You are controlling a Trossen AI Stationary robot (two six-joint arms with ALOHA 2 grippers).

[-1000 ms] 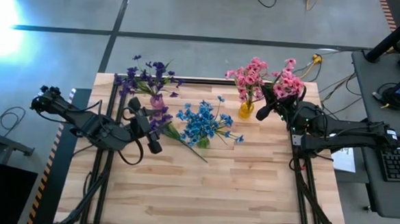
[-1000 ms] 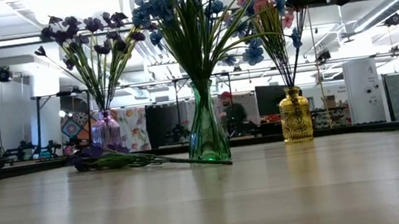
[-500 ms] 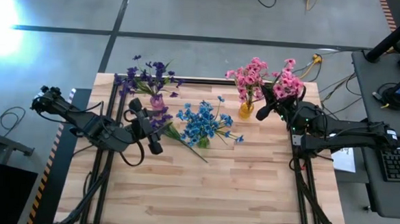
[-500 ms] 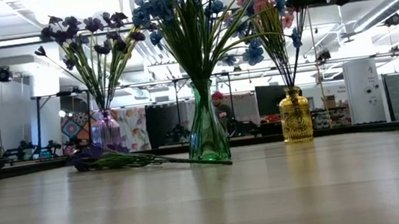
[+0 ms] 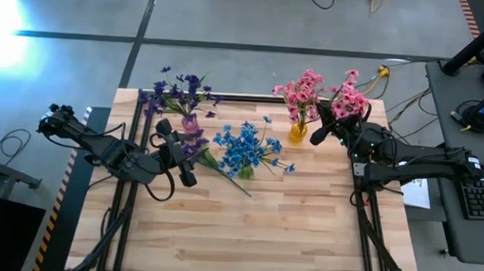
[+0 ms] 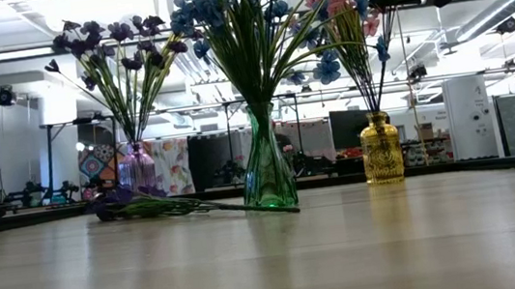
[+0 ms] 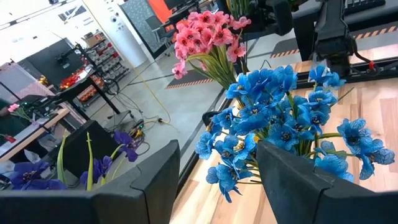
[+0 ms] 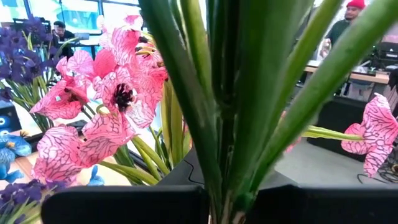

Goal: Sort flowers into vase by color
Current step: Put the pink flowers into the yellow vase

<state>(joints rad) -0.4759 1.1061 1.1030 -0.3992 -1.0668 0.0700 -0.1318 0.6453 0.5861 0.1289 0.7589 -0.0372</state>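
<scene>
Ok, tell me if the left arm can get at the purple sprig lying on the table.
Probably yes. The left gripper is part open and well above the purple sprig, which lies flat and uncovered; the green vase crowds its stem end only.

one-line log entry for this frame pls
left end effector: part open, well above purple sprig lying on table | right end effector: shut on pink sprig beside yellow vase | blue flowers: in vase
</scene>
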